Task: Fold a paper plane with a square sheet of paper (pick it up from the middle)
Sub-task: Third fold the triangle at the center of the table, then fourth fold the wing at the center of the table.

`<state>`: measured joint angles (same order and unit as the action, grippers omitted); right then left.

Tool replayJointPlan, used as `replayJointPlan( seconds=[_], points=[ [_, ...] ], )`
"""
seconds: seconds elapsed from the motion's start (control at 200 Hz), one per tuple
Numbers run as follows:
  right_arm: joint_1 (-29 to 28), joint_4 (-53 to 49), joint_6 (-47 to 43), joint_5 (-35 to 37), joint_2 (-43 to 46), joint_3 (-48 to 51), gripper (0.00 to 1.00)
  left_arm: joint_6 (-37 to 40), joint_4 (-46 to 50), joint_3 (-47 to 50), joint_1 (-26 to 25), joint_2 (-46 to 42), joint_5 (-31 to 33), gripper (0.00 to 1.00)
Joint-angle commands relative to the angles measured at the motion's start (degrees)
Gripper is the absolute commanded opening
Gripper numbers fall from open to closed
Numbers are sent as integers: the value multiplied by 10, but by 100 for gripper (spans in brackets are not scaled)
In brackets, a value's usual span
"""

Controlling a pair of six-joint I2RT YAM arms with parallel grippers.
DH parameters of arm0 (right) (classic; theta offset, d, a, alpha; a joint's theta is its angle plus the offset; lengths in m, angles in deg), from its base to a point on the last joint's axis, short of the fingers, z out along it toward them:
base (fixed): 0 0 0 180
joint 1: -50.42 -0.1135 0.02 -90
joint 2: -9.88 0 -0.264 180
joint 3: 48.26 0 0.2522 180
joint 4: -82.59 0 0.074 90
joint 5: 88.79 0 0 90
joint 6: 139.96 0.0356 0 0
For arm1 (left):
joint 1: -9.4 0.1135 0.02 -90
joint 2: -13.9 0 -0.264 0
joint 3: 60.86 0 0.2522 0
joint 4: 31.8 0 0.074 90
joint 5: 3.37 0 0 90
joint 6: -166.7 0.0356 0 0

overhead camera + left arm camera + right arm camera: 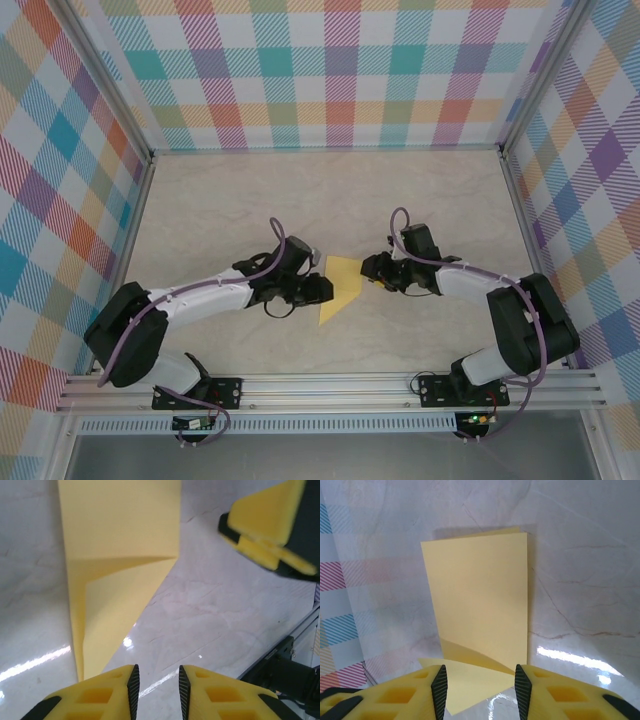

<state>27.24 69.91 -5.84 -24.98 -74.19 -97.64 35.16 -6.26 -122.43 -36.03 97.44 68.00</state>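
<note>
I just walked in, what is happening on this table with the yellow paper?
The robot is working on a yellow sheet of paper that lies on the marbled table between its two arms. The sheet is partly folded, with a crease and a flap visible, but it is not yet a plane. The left gripper and the right gripper sit close to opposite sides of the paper, both with jaws apart, and neither holds it.

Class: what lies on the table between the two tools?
In the top view, the folded yellow paper lies between the left tool and the right tool.
</note>
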Motion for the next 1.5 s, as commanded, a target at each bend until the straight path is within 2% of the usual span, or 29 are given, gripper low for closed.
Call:
replayJointPlan(
  seconds=[0.0,0.2,0.39,0.64,0.89,1.03,1.31,1.495],
  points=[
    [2,-20,3,-23,-4,8,43,28,33,-35,7,32,25,27],
    [-1,-4,15,-34,-1,23,44,29,33,-55,7,82,63,23],
    [-12,11,25,-40,-5,28,46,38,18,-57,11,116,60,22],
    [-21,30,40,-44,-33,20,46,50,36,-60,14,143,104,20],
    [-26,52,56,-56,-59,14,47,50,28,-53,16,160,96,20],
    [-28,60,75,-37,-60,16,46,47,28,-46,16,164,99,19],
    [-34,112,78,-83,-88,-1,42,49,23,-41,15,168,94,19],
    [-35,104,56,-75,-97,-26,42,53,24,-40,15,164,92,20]
  ],
)
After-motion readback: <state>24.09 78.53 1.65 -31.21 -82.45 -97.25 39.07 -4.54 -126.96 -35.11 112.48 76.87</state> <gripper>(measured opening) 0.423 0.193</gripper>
